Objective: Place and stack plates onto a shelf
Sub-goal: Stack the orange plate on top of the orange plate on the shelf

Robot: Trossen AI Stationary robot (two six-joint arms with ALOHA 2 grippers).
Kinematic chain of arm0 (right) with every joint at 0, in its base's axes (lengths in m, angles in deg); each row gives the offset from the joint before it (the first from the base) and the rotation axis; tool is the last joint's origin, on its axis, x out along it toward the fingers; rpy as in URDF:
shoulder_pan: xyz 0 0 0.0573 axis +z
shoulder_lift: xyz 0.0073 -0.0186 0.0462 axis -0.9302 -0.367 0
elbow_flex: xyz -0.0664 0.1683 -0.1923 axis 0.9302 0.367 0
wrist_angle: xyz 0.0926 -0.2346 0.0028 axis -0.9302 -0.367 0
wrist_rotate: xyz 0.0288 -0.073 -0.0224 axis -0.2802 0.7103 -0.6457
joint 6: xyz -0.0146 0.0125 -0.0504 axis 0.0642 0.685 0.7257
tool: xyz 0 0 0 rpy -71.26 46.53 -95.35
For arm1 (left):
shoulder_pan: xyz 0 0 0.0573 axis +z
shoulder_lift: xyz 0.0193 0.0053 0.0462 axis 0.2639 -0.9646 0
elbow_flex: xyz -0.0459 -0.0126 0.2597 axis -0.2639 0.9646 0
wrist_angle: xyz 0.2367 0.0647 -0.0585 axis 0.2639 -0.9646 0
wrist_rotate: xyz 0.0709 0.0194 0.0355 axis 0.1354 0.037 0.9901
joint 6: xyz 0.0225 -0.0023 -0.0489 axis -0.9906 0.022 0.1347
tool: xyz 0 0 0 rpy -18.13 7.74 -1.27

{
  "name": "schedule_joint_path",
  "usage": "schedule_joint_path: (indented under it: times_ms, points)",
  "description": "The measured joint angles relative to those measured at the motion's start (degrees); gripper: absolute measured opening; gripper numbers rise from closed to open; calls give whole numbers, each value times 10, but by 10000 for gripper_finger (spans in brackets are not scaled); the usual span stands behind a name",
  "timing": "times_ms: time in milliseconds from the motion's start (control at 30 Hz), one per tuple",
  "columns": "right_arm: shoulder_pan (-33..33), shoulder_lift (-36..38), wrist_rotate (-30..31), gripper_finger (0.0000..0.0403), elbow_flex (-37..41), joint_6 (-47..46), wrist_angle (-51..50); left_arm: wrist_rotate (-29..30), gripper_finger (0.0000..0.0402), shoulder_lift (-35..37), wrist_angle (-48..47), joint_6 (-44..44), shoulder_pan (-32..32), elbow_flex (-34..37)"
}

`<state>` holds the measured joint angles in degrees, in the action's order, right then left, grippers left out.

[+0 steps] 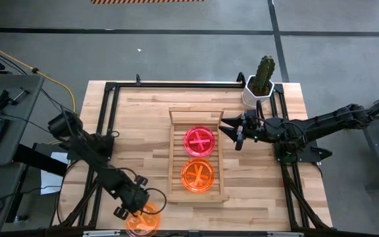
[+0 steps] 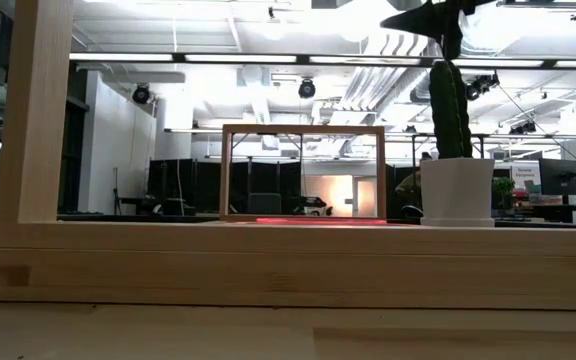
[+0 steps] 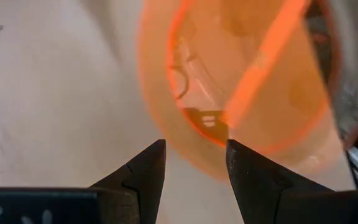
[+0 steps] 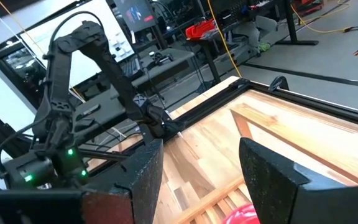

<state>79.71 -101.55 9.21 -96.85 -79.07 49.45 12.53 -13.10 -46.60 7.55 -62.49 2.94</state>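
Observation:
The light-wood slatted shelf lies mid-table, its raised rail at the far end. On its slats rest a pink plate, at the far end, and an orange plate, at the near end. A third orange plate lies flat at the table's near edge. My left gripper is open right at that plate; in the left wrist view the plate's rim reaches between the gripper's fingertips. My right gripper hovers open beside the shelf's right side, near the pink plate.
A potted cactus in a white pot stands at the table's far right corner, just behind my right arm. A black frame runs along the table's left, far and right edges. Bare wood lies left of the shelf.

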Motion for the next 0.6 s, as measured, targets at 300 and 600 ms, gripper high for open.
schedule_joint_path:
  times_ms: [300,600]
  points:
    - [0,0,0,195,0,0,-5,44,156,-12,17,60,11,0]
    - [0,0,0,195,0,0,-14,48,156,-26,34,68,16,0]
